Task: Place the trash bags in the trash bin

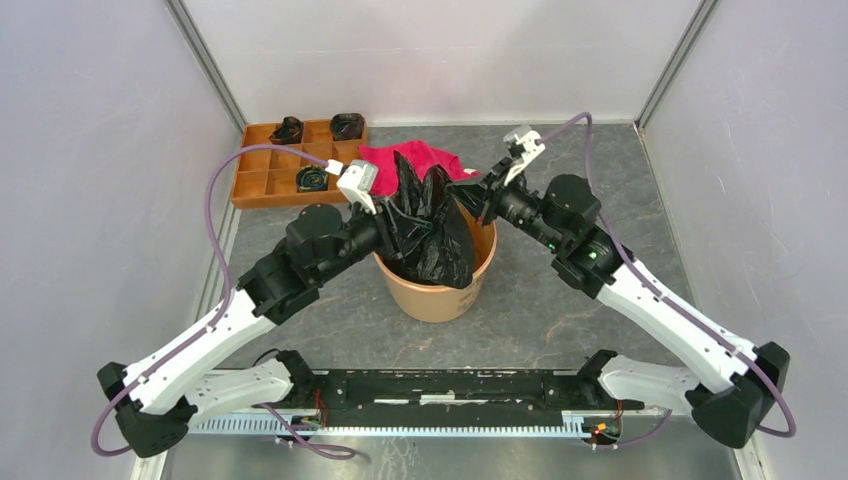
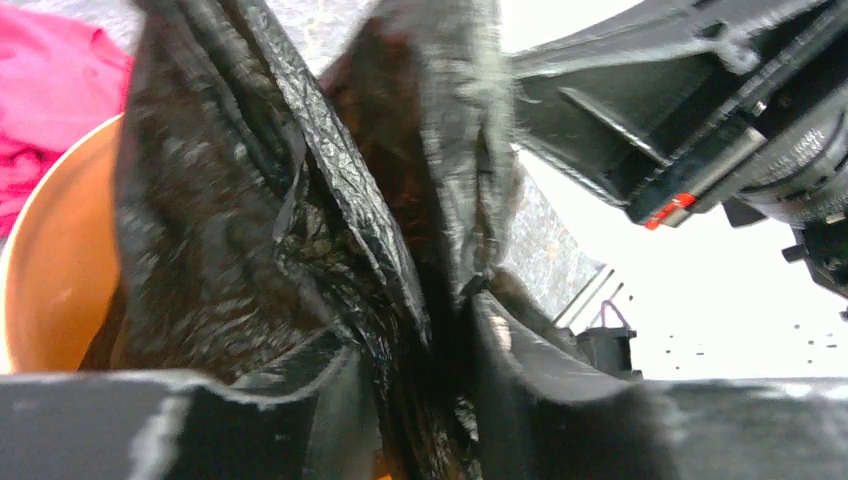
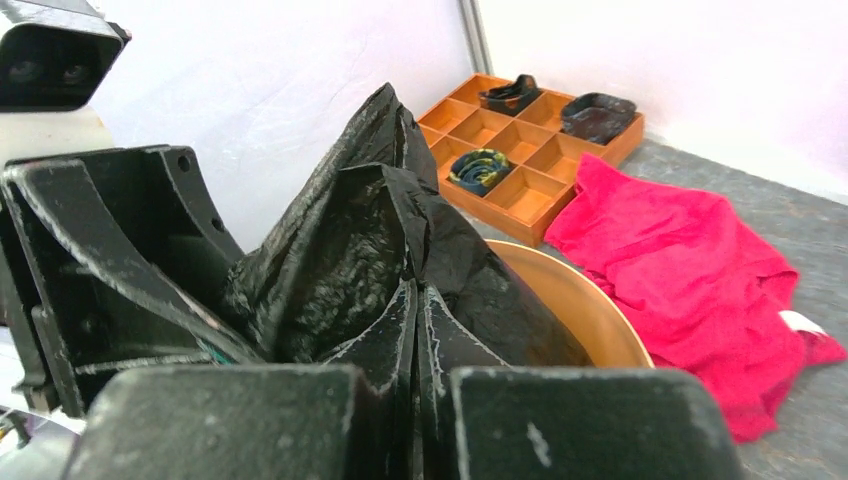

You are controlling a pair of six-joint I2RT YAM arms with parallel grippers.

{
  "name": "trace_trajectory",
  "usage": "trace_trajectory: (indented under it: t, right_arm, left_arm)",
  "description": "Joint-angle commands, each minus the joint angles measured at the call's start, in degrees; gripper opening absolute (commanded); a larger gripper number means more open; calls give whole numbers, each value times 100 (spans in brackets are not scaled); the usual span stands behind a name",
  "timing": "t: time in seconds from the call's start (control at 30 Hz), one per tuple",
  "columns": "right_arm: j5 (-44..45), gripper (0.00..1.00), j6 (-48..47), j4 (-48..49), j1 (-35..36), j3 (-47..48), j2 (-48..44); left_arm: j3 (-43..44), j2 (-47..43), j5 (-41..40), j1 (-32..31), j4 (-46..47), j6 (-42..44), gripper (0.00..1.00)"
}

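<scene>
The black wrinkled trash bag (image 1: pixel 432 222) stands partly inside the light-orange trash bin (image 1: pixel 435 292), with its upper part sticking up above the rim. My left gripper (image 1: pixel 398 215) is opening at the bag's left side; in the left wrist view (image 2: pixel 440 330) its jaws are partly open around black film (image 2: pixel 230 200) above the bin wall (image 2: pixel 50 280). My right gripper (image 1: pixel 472 200) holds the bag's right side; in the right wrist view (image 3: pixel 417 300) its fingers are pressed together at a fold of the bag (image 3: pixel 350 240) over the bin rim (image 3: pixel 585 305).
A red-pink cloth (image 1: pixel 415 158) lies just behind the bin, also in the right wrist view (image 3: pixel 690 270). An orange compartment tray (image 1: pixel 290 160) with small dark items sits at the back left. Grey walls enclose the table on three sides.
</scene>
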Motion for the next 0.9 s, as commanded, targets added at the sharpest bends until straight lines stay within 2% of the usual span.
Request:
trace_trajectory:
  t: [0.0,0.1,0.23,0.33,0.4,0.53,0.7,0.77,0.87]
  right_arm:
    - [378,1,-404,249,-18,-375,-709]
    - [600,1,-435,159,-19,-734,-1108]
    - [631,1,-472,135,-20,-1024,-1612]
    - [614,1,-602,-14,-22,-982,-1733]
    - [600,1,-643,-22,-19,-875,-1723]
    - [605,1,-684,186,-20,-423,-1458]
    - [600,1,-799,85,-24,352,-980]
    - [621,1,-828,176,-25,363,-983]
    - [703,1,-848,238,-19,244,-1065]
  left_arm:
    - [-201,-615,-714,12,-248,-463,54]
    - [-300,-913,-887,12,-317,-635,65]
    - [-265,-1305,-1565,12,-635,-803,82]
    - [16,-1435,-1702,12,-701,-322,93]
    - [360,-1286,-1350,12,-685,222,96]
    - [1345,-317,-97,12,-1043,1098,100]
    - [2187,877,1022,13,-1312,1416,100]
    - [2283,1096,1191,12,-1266,1372,100]
    - [2489,1343,872,12,-1407,1277,99]
